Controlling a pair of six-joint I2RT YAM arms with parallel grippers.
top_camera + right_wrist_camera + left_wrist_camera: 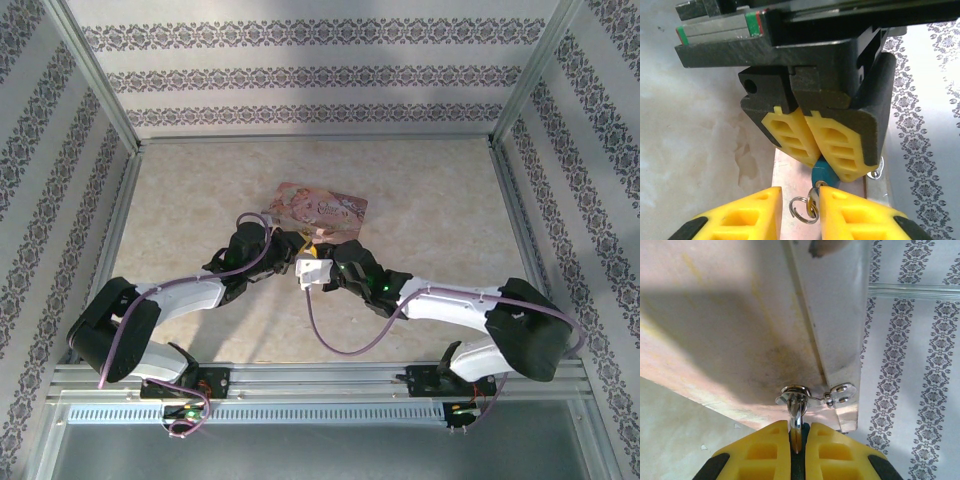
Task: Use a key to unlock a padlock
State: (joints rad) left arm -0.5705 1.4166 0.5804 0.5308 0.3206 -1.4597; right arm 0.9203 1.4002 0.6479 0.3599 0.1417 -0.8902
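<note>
Left gripper (796,429) has its fingers pressed together on the padlock (822,172), whose blue body pokes out at their tips, just off the near edge of the box (335,207). Right gripper (800,192) meets it tip to tip, jaws a little apart, clamping nothing that shows. In that gap, just beneath the padlock, hang the key (813,199) and its ring (801,209). The key's long axis seems to point up into the padlock, so the right gripper is the nearer one to turn it
</note>
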